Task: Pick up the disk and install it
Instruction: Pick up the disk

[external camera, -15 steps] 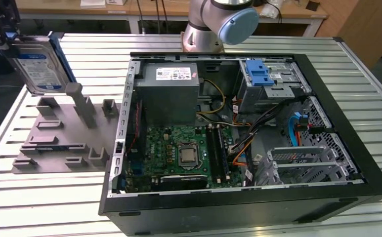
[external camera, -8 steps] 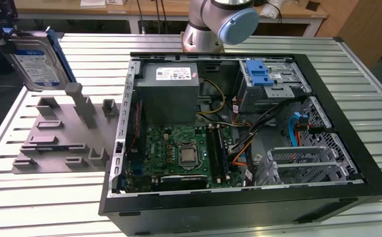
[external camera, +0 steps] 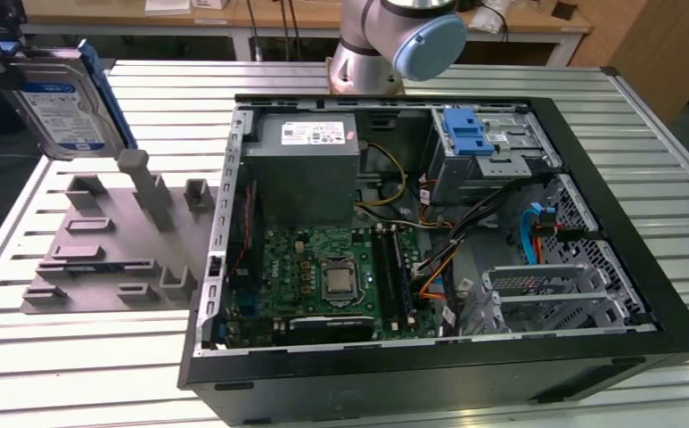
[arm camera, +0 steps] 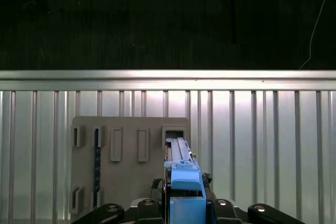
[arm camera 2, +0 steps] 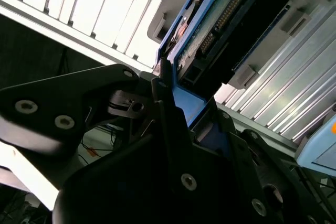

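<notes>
- Ribbed silver aluminium tabletop (external camera: 83, 357) is spread under the whole scene, and a dark floor is seen beyond its edge in the first wrist view.
- The black multi-link gripper (arm camera 2: 173, 95) is clenched on the flat silver-grey metal disk with a white-and-blue label and blue plastic rails (external camera: 65, 102).
- The disk is pinched at one end, with the dark fingers (arm camera 2: 169, 114) pressed against its blue rail, so the label face is left uncovered and the body hangs edge-on from the gripper.
- The disk is held clear in the air and is touched by nothing else.
- Below the gripper, a flat grey plastic fixture plate with upright slotted holders (external camera: 112, 245) is laid on the table; in the first wrist view the disk (arm camera: 181, 161) is lined up over one of its slots but kept apart from it.
- Well apart from the gripper, an open black tower computer case (external camera: 439, 392) is laid on its side, so its inside can be reached from above.
- Inside the case, a grey metal drive cage with a blue plastic latch (external camera: 478, 134) is set in a corner.
- As a judgement, the pick-up is done and the installing is not.
</notes>
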`<action>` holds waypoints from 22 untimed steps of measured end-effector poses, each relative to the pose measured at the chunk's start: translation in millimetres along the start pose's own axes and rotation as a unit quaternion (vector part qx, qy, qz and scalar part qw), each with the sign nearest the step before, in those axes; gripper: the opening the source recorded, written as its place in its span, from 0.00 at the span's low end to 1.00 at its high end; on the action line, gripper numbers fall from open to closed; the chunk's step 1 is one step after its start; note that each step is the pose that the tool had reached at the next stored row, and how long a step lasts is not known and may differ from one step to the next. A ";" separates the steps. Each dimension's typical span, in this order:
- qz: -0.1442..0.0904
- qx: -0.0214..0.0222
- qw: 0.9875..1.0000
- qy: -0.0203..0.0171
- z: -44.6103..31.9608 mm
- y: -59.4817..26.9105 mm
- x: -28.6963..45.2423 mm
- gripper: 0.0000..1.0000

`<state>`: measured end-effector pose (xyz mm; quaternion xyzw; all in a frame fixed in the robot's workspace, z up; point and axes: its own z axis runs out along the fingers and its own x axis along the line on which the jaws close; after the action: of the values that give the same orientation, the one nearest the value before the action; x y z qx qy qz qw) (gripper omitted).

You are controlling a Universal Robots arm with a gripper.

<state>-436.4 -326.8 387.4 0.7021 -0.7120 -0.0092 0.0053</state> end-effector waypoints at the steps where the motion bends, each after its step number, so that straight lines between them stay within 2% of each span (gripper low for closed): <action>1: 0.000 0.000 1.000 0.000 -1.1 0.0 0.0 0.36; 22: 0.000 0.000 1.000 0.000 -29.1 0.6 -0.1 0.36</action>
<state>-436.4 -326.8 416.5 0.7021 -0.7120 -0.0092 0.0053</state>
